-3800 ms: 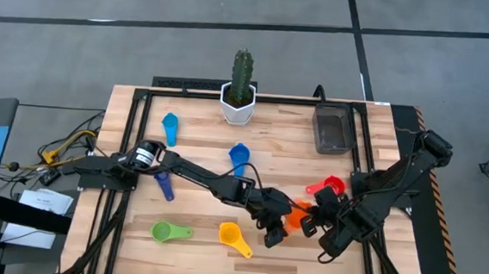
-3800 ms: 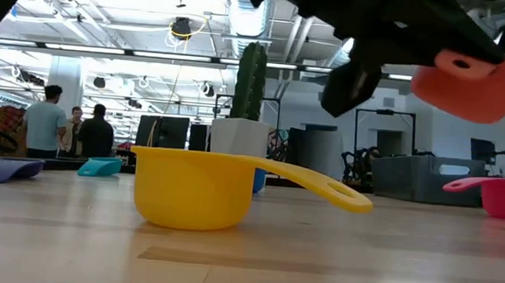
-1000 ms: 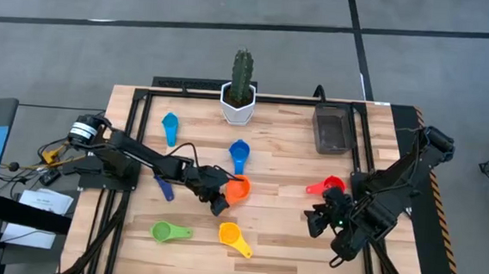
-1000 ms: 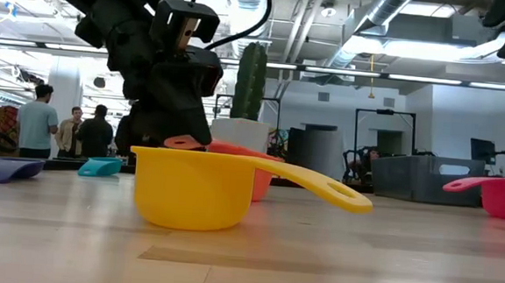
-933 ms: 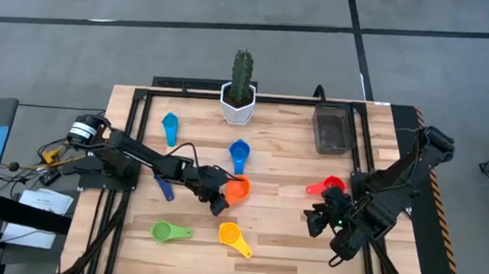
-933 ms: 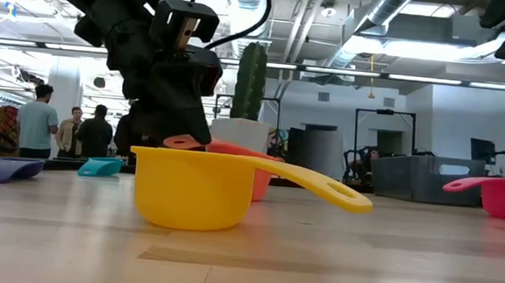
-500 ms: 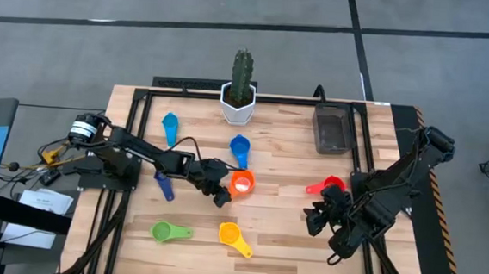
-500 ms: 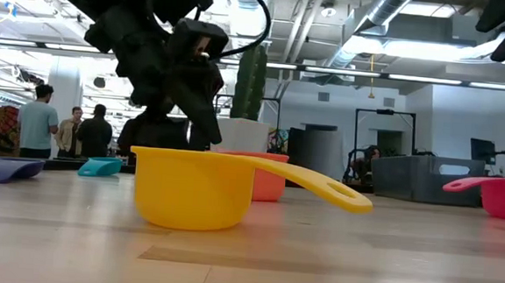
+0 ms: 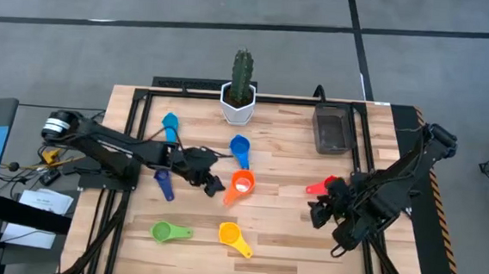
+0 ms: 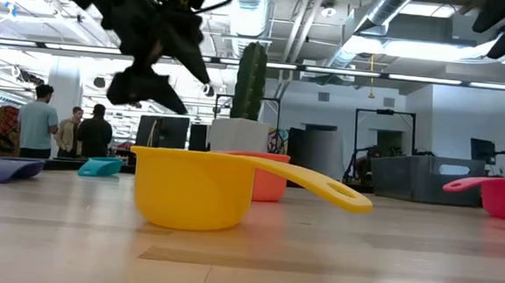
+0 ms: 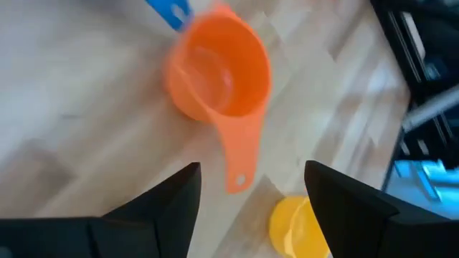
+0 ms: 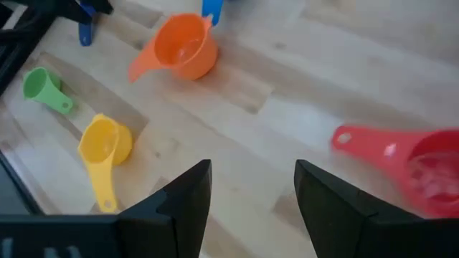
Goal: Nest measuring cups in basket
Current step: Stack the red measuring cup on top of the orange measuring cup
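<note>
Glossy plastic orange cup [image 11: 219,72] on matt wood-plank table [image 9: 286,161]

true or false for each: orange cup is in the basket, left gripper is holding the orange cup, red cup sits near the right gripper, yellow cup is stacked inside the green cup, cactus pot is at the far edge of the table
1. The orange cup is in the basket. False: it lies on the table, near the middle.
2. The left gripper is holding the orange cup. False: its fingers are open, beside the cup and off it.
3. The red cup sits near the right gripper. True.
4. The yellow cup is stacked inside the green cup. False: they lie apart on the table.
5. The cactus pot stands at the table's far edge. True.
</note>
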Motion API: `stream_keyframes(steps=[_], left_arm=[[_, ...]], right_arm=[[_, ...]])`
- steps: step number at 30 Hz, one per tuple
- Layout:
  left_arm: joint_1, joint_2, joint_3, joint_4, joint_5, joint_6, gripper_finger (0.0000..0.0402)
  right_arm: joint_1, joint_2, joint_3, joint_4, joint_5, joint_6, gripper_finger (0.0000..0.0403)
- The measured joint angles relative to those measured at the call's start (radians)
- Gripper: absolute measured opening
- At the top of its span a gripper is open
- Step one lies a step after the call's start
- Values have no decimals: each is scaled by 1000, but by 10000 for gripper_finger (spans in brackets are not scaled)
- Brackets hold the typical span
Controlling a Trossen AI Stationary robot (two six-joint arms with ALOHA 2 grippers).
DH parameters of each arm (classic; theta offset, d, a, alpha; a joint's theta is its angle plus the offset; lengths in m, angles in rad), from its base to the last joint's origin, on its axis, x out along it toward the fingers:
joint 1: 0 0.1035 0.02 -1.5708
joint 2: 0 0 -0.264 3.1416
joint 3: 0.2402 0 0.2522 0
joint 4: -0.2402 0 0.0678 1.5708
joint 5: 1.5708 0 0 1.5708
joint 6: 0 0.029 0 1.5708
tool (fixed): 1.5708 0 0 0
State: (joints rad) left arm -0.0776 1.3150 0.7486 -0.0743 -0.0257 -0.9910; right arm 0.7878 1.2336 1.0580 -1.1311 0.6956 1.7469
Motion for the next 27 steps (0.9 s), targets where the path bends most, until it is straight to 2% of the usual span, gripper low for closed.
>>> stream_keyframes(steps=[5,10,14,17,19,23,27], left_arm=[[18,-56,0,41,-51,-24,226],[-64,-14,1,113,-120,-92,216],[-142,7,1,69,-248,-199,206],[-158,7,1,16,-362,-283,197],[-134,7,0,-4,-388,-302,192],[-47,13,9,20,-373,-287,186],[40,15,64,23,-346,-213,185]], right_arm=[[-68,-81,0,-44,-27,-156,220],[-163,-113,0,-43,-74,-296,212],[-210,-121,0,-37,-76,-343,208],[-234,-121,0,-27,-96,-377,208],[-250,-121,0,-9,-117,-401,208],[-282,-121,0,57,-135,-463,204],[-309,-131,0,59,-154,-499,203]])
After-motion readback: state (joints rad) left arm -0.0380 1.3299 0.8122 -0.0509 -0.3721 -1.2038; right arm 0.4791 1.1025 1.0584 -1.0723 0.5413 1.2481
